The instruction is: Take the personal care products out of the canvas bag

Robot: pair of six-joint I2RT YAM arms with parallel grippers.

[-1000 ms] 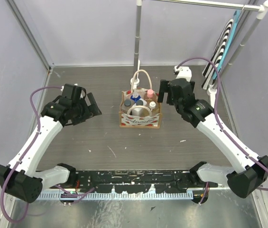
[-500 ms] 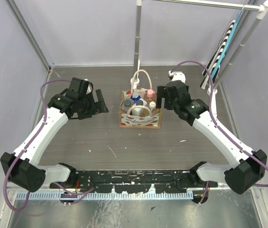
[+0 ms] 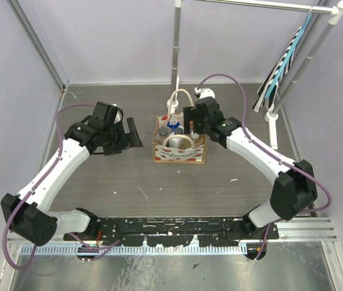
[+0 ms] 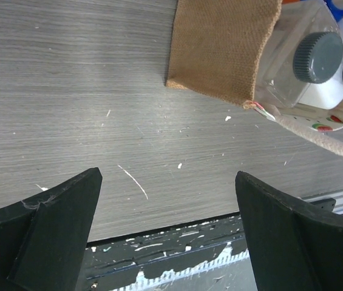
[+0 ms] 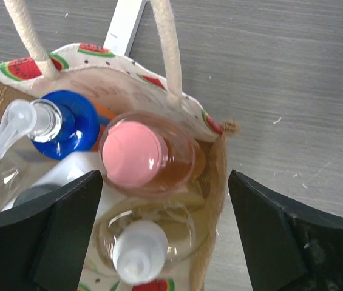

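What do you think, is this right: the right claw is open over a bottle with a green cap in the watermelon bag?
Not quite. The cap is pink, not green. The right wrist view shows the right gripper open over the pink-capped peach bottle in the watermelon canvas bag.

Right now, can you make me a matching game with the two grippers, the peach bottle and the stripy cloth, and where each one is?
Things:
1. left gripper
2. right gripper
3. peach bottle
4. striped cloth

Places:
A. hanging from the rail
B. standing in the canvas bag
C. open, above the bag's mouth
D. open, over the table beside the bag

Pairs: 1-D, 2-C, 3-B, 4-A.
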